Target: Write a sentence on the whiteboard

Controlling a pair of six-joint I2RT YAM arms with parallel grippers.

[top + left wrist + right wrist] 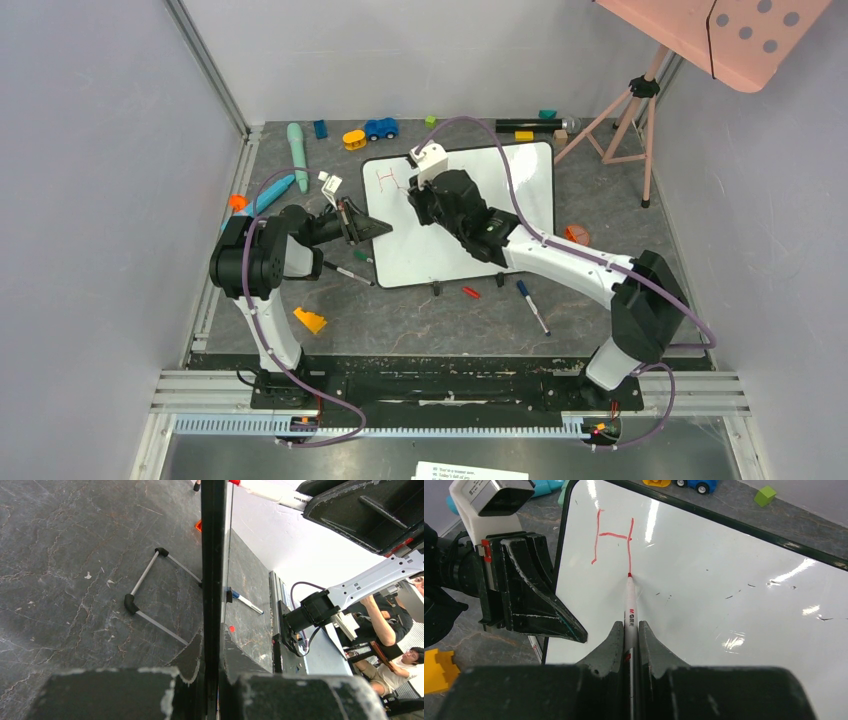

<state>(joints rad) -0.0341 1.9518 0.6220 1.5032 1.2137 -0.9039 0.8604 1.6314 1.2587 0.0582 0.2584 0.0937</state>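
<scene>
L gripper [352, 226] is clamping shut on the left rim of a large glossy white rectangular whiteboard w/ thin black rim [400, 250], propped up at a slant on the dark stone-look table [400, 320]. Red handwritten "H" [614, 536] is sitting by its top-left corner. White red-tipped marker [629, 595], reading "M&G", is touching the H's right leg bottom, w/ R gripper [630, 627] squeezing it
</scene>
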